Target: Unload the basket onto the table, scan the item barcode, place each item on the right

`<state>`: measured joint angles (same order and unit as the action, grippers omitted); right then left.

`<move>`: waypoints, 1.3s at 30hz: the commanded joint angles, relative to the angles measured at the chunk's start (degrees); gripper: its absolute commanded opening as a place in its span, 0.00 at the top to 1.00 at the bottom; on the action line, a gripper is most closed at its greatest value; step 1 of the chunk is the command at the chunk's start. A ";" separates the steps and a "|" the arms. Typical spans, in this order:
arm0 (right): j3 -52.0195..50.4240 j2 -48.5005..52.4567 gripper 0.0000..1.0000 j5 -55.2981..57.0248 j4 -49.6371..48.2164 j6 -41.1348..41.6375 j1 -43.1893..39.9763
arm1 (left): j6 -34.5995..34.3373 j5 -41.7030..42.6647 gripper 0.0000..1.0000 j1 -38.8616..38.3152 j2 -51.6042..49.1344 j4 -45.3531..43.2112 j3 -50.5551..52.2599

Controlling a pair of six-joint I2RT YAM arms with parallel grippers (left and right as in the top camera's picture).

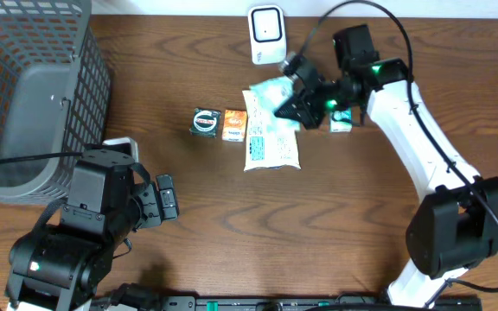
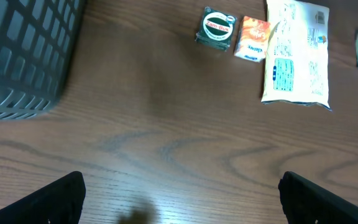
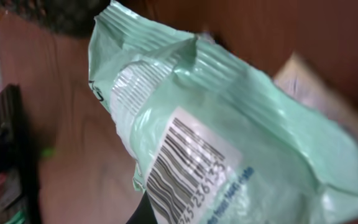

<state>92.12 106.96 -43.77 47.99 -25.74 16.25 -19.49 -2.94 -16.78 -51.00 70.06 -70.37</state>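
Note:
A mint-green packet (image 1: 269,90) hangs above the table just below the white scanner (image 1: 266,34), and my right gripper (image 1: 294,105) is shut on it. In the right wrist view the packet (image 3: 229,106) fills the frame. Its white label with the barcode (image 3: 182,165) faces the camera, and one dark fingertip (image 3: 143,214) shows at its lower edge. My left gripper (image 2: 182,202) stands open over bare wood near the front left, nothing between its fingers (image 2: 61,199).
A square green box (image 1: 204,121), an orange box (image 1: 234,125) and a white printed pouch (image 1: 271,142) lie mid-table. A small green-and-white box (image 1: 341,123) sits under the right arm. A grey plastic basket (image 1: 24,95) fills the back left corner.

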 commanded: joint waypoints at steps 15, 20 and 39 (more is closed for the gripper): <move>0.96 -1.73 0.99 18.78 -4.87 11.08 1.97 | 0.13 -0.07 0.02 0.09 0.15 -0.04 0.04; 0.96 -1.73 0.99 44.65 -6.80 19.78 3.89 | 0.13 -0.07 0.03 0.09 0.15 -0.04 0.04; -6.16 5.92 0.99 85.68 13.44 38.05 6.45 | 0.13 -0.07 0.02 0.09 0.15 -0.04 0.04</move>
<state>89.54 111.33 37.87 62.08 5.82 22.90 -19.46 -2.92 -16.78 -50.98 70.06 -70.37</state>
